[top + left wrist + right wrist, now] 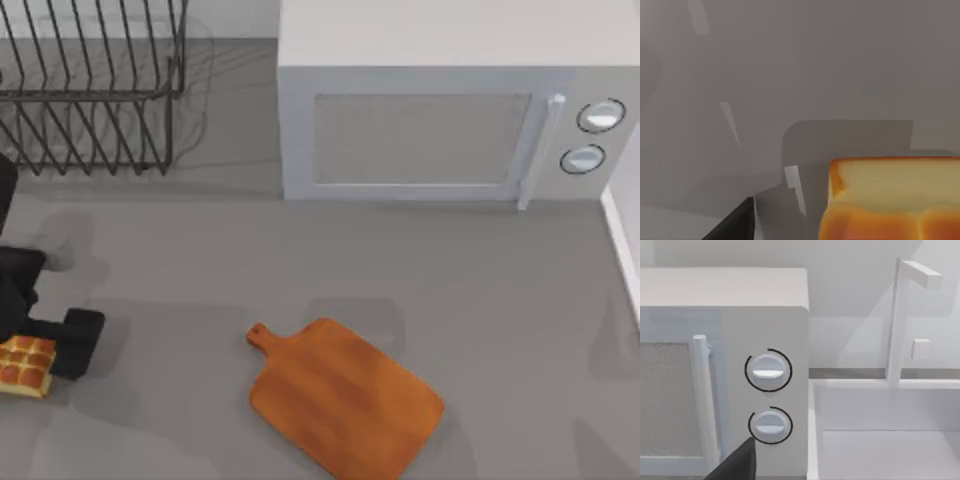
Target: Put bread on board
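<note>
The bread (24, 366), a small toast chunk with a grid-marked orange top, lies at the table's far left edge. My left gripper (45, 352) is down at the bread, one dark finger (78, 344) just to its right. In the left wrist view the bread (892, 200) is close up and a gap separates it from the one visible finger (737, 226), so the gripper is open. The board (345, 396), orange-brown wood with a short knobbed handle, lies flat at the front centre with nothing on it. My right gripper (740, 467) is parked facing the microwave.
A white microwave (430, 110) stands at the back centre and right, its two dials (768, 371) seen in the right wrist view. A black wire dish rack (90, 85) fills the back left. A white sink with a faucet (900, 325) is at the right.
</note>
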